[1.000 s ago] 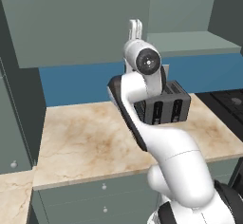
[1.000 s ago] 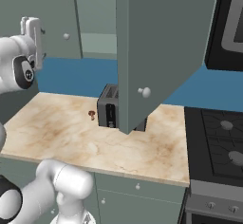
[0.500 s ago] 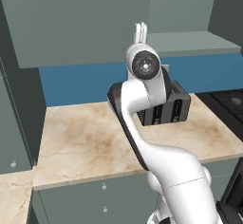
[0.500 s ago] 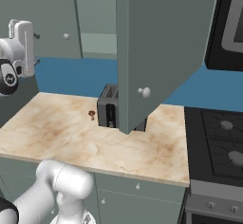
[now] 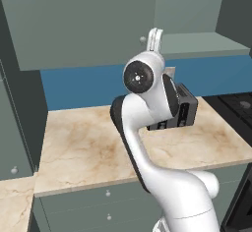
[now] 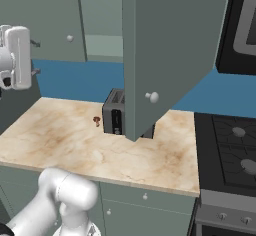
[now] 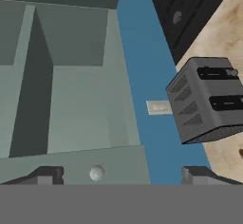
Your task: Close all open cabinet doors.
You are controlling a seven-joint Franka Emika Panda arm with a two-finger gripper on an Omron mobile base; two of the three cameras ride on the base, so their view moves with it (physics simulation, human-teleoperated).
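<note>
Your two dark fingers (image 7: 122,173), spread wide and holding nothing, face the upper cabinet's interior, while the large grey-green open cabinet door (image 6: 172,55) juts over the marble desk (image 6: 95,147), awaiting closure.

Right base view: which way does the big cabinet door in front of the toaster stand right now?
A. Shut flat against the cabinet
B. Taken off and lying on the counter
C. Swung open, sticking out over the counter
C: the cabinet door juts out toward the camera over the counter, its knob near the lower corner, partly hiding the toaster behind it.
</note>
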